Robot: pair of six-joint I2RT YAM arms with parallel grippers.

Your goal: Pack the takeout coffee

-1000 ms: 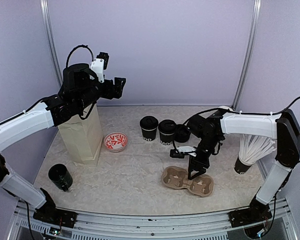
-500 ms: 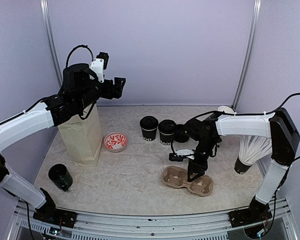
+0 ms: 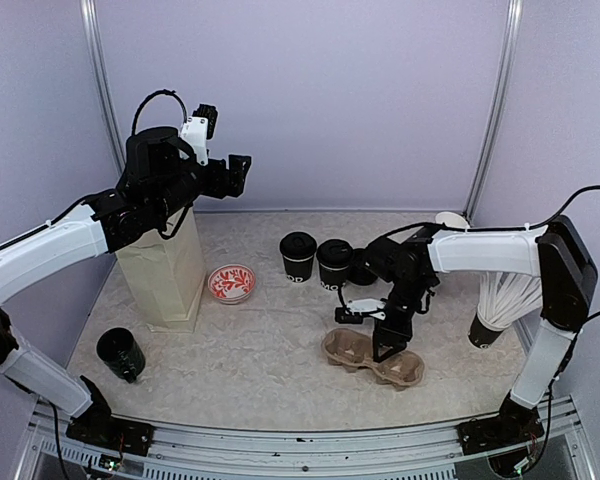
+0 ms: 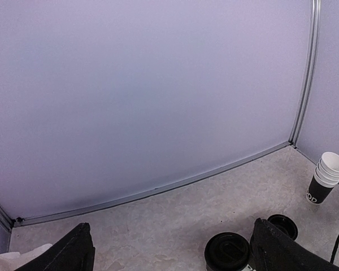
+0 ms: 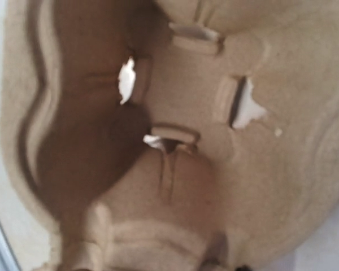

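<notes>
Packing is barely getting under way. The takeout coffee (image 3: 334,262), a black lidded cup with white print, is standing toward the back of the table (image 3: 260,350), just beside a second lidded cup (image 3: 298,255). Neither cup is sitting in anything yet.

The right pincer (image 3: 384,347) is reaching down onto the middle of a brown pulp cup carrier (image 3: 408,373) lying near the front, and both of its wells are showing empty. The right wrist camera is showing only pulp at very close range, so I cannot tell whether the jaws are gripping the carrier or merely touching it.

The left pincer (image 3: 236,176) is hovering high above a tall paper bag (image 3: 165,275) at the left, spread wide and holding nothing.

Judging from this, loading the coffee into the carrier, and probably the bag, is all remaining to be done.
</notes>
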